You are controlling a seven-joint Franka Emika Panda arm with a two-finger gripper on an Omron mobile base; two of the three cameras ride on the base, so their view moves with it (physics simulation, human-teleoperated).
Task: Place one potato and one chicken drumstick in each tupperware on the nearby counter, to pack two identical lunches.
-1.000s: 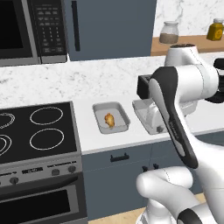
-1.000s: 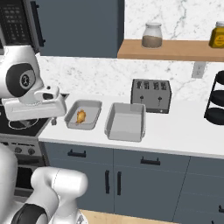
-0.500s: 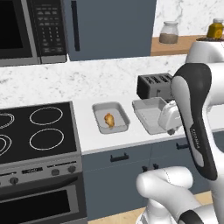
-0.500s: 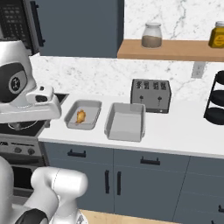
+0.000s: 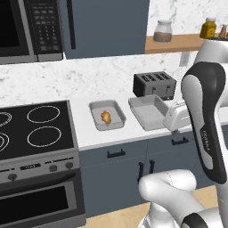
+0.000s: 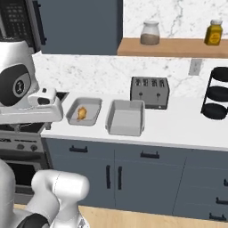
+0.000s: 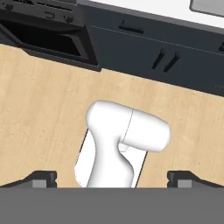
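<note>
The gripper [image 7: 112, 179] points down at the wood floor [image 7: 39, 109] in front of the cabinets, its two dark fingertips [image 7: 41, 178] spread wide to the far sides of the hand view with nothing between them. In the base views the hand hangs just out past the front edge of the counter [image 6: 178, 129], higher than the worktop and clear of everything on it. Taking the toaster [image 6: 149, 91] as landmark: the larger tupperware [image 6: 126, 117] lies just in front of it and slightly toward the stove, empty, its near rim close to the counter's front edge. The smaller tupperware [image 6: 84, 111] sits beside that one, farther from the toaster toward the stove [image 5: 31, 129], with a narrow gap of bare worktop between the two rims. Inside the smaller tray rests one golden-orange piece, which looks like a chicken drumstick [image 5: 106, 116], near the middle and apart from the walls. On the other side of the toaster the counter runs open and white up to a black tiered rack [image 6: 215, 93]. Above the toaster a wooden shelf [image 6: 173, 46] carries two jars.
</note>
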